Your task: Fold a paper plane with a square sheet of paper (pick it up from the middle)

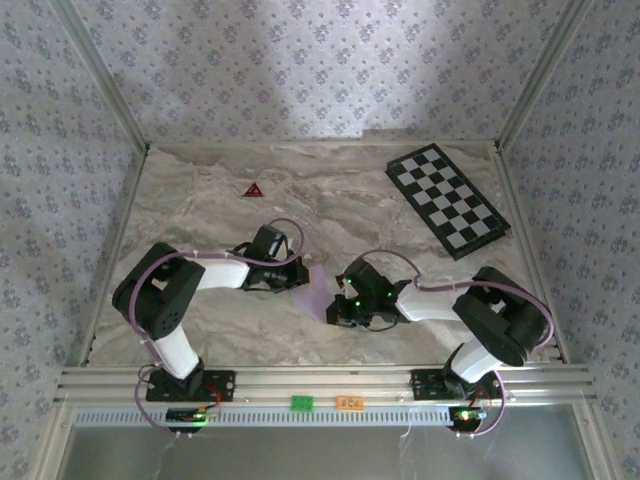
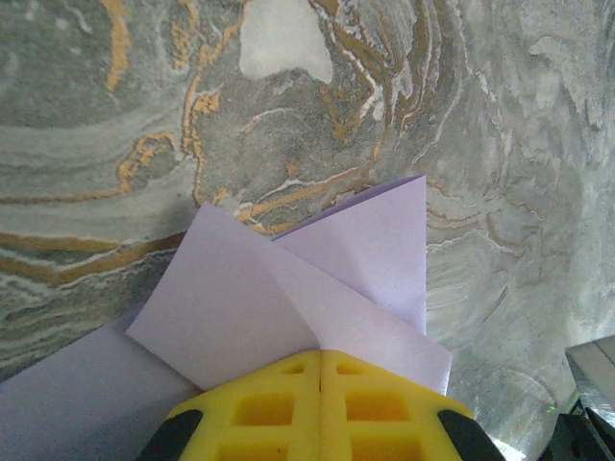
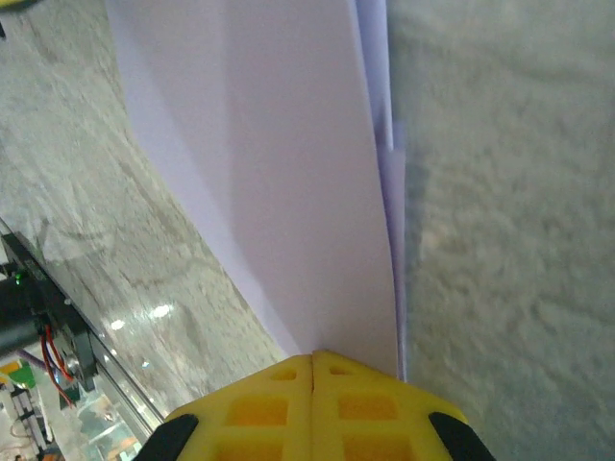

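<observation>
Centre-front of desk (image 1: 330, 215) was crowded: left arm (image 1: 215, 272) & right arm (image 1: 440, 300) bent inward, jaws closed on the folded paper (image 1: 315, 292), only a narrow gap btwn them. Checkered board (image 1: 447, 198) took the far right corner; small red triangle (image 1: 253, 189) lay far left-centre. Btwn those two, wide bare desk across the back. Walls (image 1: 300, 60) shut in left, right & back; rail (image 1: 330, 380) ran along near edge.

right gripper (image 3: 313, 360): yellow jaws closed flush, no gap between them | folded sheet of paper (image 3: 279, 173): pale lilac, runs from the jaw tips to the top edge, layered edges along its right side | tabletop (image 3: 500, 240): grey marbled, visible either side of paper | wires (image 3: 53, 360): lower left, blurred
</observation>
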`<state>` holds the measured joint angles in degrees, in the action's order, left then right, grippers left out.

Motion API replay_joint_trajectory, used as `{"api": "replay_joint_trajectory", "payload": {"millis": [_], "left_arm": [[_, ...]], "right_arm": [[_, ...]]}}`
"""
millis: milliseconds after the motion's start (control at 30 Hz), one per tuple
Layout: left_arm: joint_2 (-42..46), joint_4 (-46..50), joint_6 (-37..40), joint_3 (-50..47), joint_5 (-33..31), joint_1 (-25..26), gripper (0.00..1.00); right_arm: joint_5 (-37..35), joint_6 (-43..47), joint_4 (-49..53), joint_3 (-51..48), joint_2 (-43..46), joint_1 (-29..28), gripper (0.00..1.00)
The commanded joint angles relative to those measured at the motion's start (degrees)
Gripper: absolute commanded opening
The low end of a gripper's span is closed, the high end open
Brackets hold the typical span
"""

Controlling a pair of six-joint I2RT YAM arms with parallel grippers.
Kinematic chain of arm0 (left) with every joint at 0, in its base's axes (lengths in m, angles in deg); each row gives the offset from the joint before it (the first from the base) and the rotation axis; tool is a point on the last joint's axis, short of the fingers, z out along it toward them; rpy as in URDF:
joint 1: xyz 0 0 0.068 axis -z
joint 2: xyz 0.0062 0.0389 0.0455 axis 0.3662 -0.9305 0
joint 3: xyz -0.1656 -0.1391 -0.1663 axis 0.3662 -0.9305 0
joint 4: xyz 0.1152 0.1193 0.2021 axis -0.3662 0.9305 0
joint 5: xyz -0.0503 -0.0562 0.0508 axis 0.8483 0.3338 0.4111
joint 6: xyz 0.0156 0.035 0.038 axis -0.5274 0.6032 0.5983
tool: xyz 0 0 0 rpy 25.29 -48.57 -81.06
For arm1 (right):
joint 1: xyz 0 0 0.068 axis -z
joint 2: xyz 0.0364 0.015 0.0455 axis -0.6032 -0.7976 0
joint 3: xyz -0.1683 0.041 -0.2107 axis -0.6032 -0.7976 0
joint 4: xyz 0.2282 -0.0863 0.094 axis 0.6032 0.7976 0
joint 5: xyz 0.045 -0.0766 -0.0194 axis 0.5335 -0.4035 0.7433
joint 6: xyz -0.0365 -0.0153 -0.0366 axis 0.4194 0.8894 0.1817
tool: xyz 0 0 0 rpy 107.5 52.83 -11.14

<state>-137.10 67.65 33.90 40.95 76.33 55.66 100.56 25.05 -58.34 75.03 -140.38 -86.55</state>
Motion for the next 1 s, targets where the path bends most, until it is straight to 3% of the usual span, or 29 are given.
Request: {"api": "replay_joint_trajectory", "payload": {"millis": [0, 100, 233, 367, 600, 967], "left_arm": [[-2.4, 3.5, 0.5, -1.8, -3.7, -0.7, 0.00], [-2.0, 3.4, -0.1, -1.5, -2.9, -0.6, 0.00], [-1.8, 3.7, -1.5, -0.7, -2.4, -0.7, 0.00], [-1.9, 4.0, -2.6, -0.3, -2.3, -0.5, 0.00], [-2.1, 3.3, -3.8, -0.3, -2.4, -0.4, 0.00], [-2.1, 3.4, -3.8, 0.1, -2.1, -0.4, 0.00]], "right_arm": [[-0.8, -1.2, 5.3, -2.0, 2.9, -0.7, 0.00], [-3.4, -2.4, 6.6, -2.7, 8.1, -0.3, 0.05], [-6.5, -5.7, 9.0, -3.4, 13.8, 1.0, 0.26], [-8.0, -9.4, 9.8, -4.7, 16.9, 1.0, 0.33], [-8.3, -17.2, 6.0, -8.9, 17.6, -0.3, 0.33], [-4.1, -17.4, -0.3, -7.2, 10.1, -2.4, 0.32]]}}
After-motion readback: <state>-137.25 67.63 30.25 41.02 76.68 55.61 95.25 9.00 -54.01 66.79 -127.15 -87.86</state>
